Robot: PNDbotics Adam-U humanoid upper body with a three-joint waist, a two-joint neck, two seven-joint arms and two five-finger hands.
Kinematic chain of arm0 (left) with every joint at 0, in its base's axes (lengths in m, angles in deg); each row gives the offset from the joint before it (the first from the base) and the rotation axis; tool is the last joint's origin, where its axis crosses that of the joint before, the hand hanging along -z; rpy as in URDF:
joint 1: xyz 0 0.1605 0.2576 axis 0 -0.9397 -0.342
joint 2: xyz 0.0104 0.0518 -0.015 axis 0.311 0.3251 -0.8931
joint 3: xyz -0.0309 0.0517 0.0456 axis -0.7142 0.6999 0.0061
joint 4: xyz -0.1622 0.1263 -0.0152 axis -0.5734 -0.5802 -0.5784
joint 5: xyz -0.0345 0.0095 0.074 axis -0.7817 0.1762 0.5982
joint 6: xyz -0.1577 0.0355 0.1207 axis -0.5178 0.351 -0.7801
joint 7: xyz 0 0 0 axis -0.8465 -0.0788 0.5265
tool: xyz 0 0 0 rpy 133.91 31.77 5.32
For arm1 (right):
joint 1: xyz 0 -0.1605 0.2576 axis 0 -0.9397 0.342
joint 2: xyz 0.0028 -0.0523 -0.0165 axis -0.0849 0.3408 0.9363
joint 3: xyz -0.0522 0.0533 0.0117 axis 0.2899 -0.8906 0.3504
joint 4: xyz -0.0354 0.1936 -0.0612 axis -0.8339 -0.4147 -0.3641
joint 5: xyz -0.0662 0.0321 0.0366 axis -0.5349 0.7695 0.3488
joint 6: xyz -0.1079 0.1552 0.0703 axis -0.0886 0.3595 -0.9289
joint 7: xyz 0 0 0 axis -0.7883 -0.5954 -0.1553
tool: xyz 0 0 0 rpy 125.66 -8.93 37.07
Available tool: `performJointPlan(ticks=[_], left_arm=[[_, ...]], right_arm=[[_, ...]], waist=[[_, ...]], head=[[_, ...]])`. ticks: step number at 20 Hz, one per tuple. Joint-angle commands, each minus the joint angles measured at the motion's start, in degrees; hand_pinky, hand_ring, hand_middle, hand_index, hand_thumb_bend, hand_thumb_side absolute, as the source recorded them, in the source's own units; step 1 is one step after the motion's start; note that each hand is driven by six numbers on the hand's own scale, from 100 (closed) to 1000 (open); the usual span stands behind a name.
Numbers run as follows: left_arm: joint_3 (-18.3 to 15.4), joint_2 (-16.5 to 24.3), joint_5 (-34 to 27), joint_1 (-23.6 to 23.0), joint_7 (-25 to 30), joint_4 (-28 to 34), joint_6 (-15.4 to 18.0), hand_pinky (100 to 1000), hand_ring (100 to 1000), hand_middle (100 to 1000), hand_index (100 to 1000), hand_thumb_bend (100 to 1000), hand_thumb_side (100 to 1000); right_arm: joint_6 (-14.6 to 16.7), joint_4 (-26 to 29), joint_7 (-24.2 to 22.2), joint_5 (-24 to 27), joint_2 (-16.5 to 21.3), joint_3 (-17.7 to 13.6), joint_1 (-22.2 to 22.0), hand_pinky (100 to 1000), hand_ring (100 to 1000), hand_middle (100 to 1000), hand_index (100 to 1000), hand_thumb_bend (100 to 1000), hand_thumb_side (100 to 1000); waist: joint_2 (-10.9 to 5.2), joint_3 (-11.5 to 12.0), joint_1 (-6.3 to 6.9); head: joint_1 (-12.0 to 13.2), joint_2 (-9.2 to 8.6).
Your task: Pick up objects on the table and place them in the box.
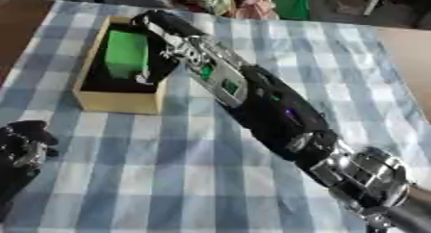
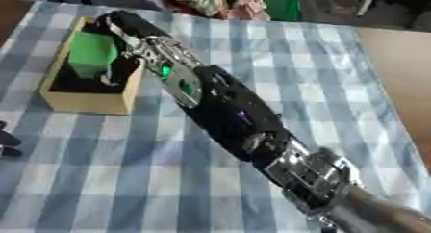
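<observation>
So the green block (image 1: pixel 126 54) is sitting inside the box (image 1: pixel 118 102), a small tan open-top thing with a dark inside, parked near the far left corner of the desk (image 1: pixel 168 179). The block takes up the left part of the box and stands a bit proud of the rim. Nothing else in there that I can make out.

The right hand (image 1: pixel 156 58) reaches across from the near right corner, the whole arm (image 1: pixel 269 107) stretched diagonally over the checked cloth, and it's over the right side of the box, just beside the block. Its fingers (image 1: pixel 150 77) hang down into the box, but they're dark against the dark inside, so I honestly can't tell if they're apart or together, or whether they touch the block at all. The arm also hides the box's right wall.

The left hand (image 1: pixel 21 145) rests at the near left edge, fingers curled in on nothing, mostly cut off in the right eye view.

Past the far edge there's a heap of colourful stuff (image 2: pixel 244 3), too blurry to name.
</observation>
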Motion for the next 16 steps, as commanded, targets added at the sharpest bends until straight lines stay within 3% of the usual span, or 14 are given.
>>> performJointPlan(ticks=[1, 6, 11, 16], left_arm=[[0.1, 0.2, -0.2, 0.7, 0.3, 1.1, 0.1, 545, 590, 500, 660, 100, 204], [0.0, 0.2, -0.1, 0.5, 0.2, 1.0, 0.1, 545, 590, 499, 660, 100, 204], [-0.2, 0.2, -0.1, 0.2, -0.1, 1.0, 0.2, 545, 590, 499, 659, 100, 203], [-0.9, 0.4, 0.0, -0.4, -0.7, 0.9, 0.3, 545, 590, 498, 659, 100, 203]], right_arm=[[1.6, 0.0, -1.7, -1.9, 0.0, -0.1, 1.3, 908, 944, 766, 875, 490, 197], [2.6, 0.8, -3.1, -2.2, 0.5, -0.8, 1.1, 920, 974, 872, 933, 554, 274], [1.6, 4.9, -0.2, 0.2, 1.9, -1.9, 0.8, 892, 968, 828, 918, 529, 255], [-1.4, 14.5, 5.8, 8.7, 6.5, -3.4, -1.3, 812, 948, 762, 901, 472, 165]], waist=[[-0.85, -0.1, 0.40], [-1.11, -0.6, 0.41], [-1.47, -1.3, 0.56], [-2.04, -3.1, 0.65]], head=[[-0.1, -0.33], [0.1, -0.26], [0.7, -0.08], [2.2, 0.28]])
